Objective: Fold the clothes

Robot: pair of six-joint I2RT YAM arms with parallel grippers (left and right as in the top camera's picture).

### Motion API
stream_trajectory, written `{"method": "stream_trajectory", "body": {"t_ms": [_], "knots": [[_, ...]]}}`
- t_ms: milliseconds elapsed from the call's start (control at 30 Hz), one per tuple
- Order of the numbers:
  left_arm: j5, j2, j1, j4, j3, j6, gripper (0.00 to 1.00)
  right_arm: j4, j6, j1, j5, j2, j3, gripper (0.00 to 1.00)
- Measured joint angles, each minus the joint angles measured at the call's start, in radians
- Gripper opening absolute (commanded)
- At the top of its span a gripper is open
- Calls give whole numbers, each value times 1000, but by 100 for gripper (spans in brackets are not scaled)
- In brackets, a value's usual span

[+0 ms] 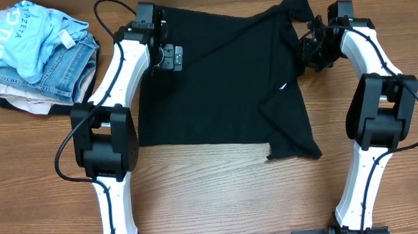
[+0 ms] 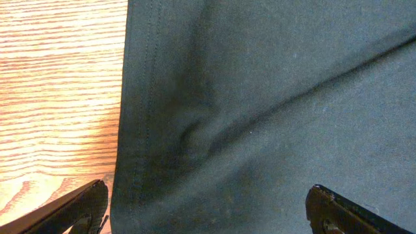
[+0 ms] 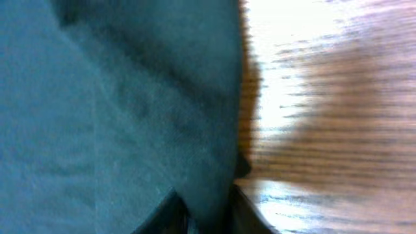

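Observation:
A black garment lies spread on the wooden table, with its right part folded over and rumpled. My left gripper hovers over the garment's upper left edge. In the left wrist view its fingers are wide open and straddle the hemmed edge of the cloth. My right gripper is at the garment's upper right edge. In the right wrist view its fingers are close together with the black cloth pinched between them.
A pile of other clothes, light blue shirts, jeans and a beige piece, sits at the back left corner. Bare wooden table runs along the front, below the garment's lower hem.

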Motion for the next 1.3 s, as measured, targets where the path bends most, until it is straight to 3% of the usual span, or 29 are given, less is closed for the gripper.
{"method": "stream_trajectory", "body": {"t_ms": [233, 267, 300, 333, 500, 600, 733, 800, 900, 1067, 1300], "knots": [[0, 0, 0, 0, 0, 0, 100, -132, 26, -143, 6, 1, 230, 4], [0, 0, 0, 0, 0, 0, 100, -110, 27, -171, 7, 1, 261, 11], [0, 0, 0, 0, 0, 0, 100, -88, 29, -185, 10, 1, 269, 63], [0, 0, 0, 0, 0, 0, 100, -70, 35, -196, 21, 1, 270, 100], [0, 0, 0, -6, 0, 0, 100, -104, 44, -205, 108, 1, 272, 100], [0, 0, 2, -21, 0, 12, 100, -242, 81, -206, 108, -10, 276, 100], [0, 0, 2, -87, 0, 19, 100, -559, 99, -174, 82, -80, 282, 100], [0, 0, 2, -101, 0, 20, 100, -613, 95, -115, 87, -95, 283, 100], [0, 0, 2, -105, 0, 20, 100, -646, 108, -4, 150, -95, 282, 98], [0, 0, 14, -137, 0, 20, 100, -637, 213, 100, 299, -95, 267, 77], [0, 0, 35, -161, 0, 23, 100, -507, 286, 94, 393, -96, 18, 75]]}}
